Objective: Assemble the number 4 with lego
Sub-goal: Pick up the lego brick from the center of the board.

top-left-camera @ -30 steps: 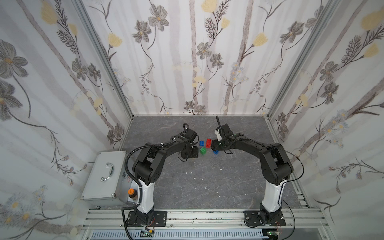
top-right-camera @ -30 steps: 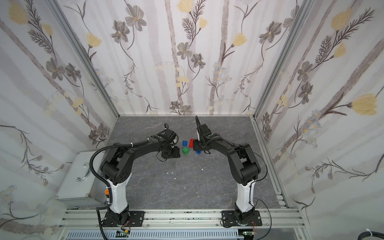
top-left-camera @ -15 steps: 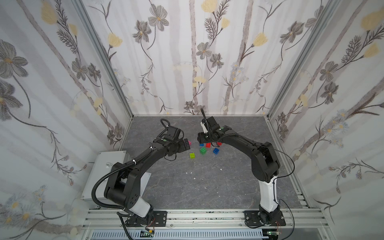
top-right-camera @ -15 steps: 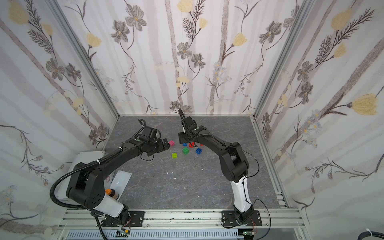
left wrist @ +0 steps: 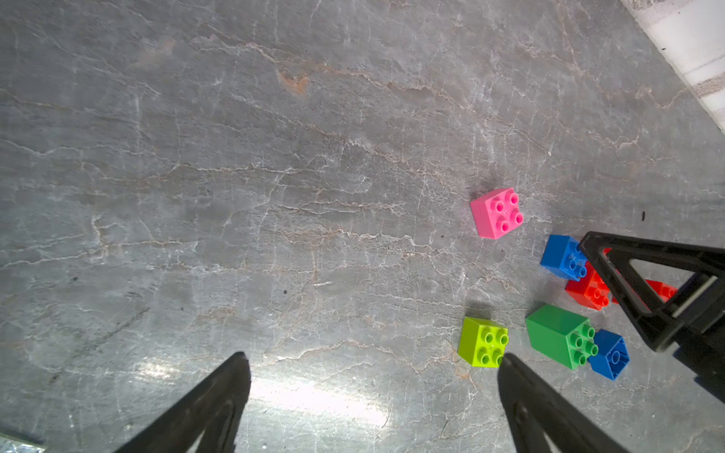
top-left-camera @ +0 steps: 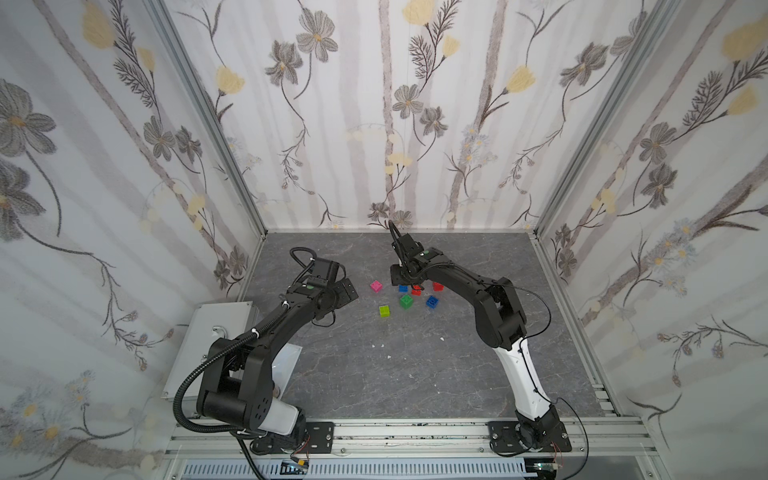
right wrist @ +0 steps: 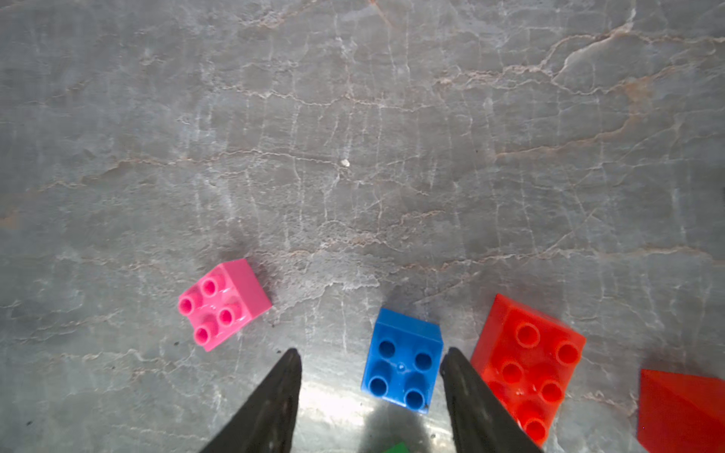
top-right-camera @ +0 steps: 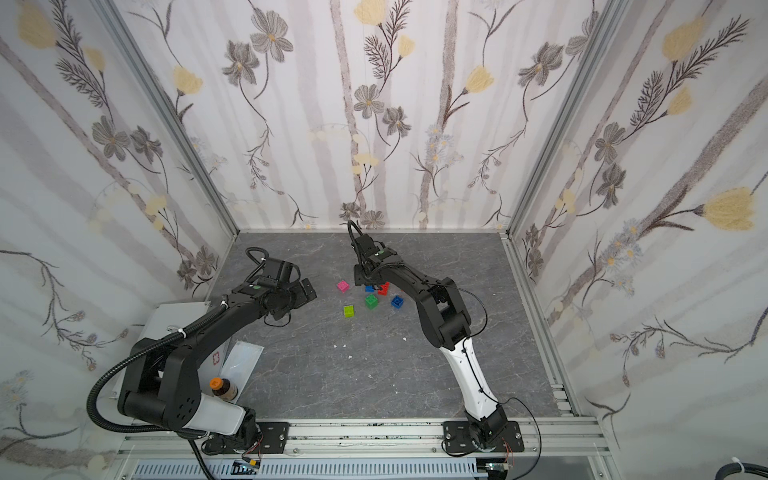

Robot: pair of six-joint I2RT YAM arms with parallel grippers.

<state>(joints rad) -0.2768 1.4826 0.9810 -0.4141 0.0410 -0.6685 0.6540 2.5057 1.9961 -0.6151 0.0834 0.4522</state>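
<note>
Both grippers hold nothing. My left gripper [left wrist: 374, 355] gapes wide over bare table [left wrist: 274, 196] near the lime brick [left wrist: 483, 342]. My right gripper [right wrist: 372, 350], half open, straddles a blue brick [right wrist: 402, 361], one finger [right wrist: 470, 392] between it and a red brick [right wrist: 525, 364]. All bricks lie loose.

Left arm [top-left-camera: 270, 328]: extended from the base at 7 o'clock, directed toward 1 o'clock.
Left gripper [left wrist: 374, 357]: held low over the floor, jaws spread wide.
Right arm [top-left-camera: 498, 316]: raised from the base at 5 o'clock, bent at the elbow, directed toward 10 o'clock.
Right gripper [right wrist: 372, 353]: pointed downward, jaws partly parted.
</note>
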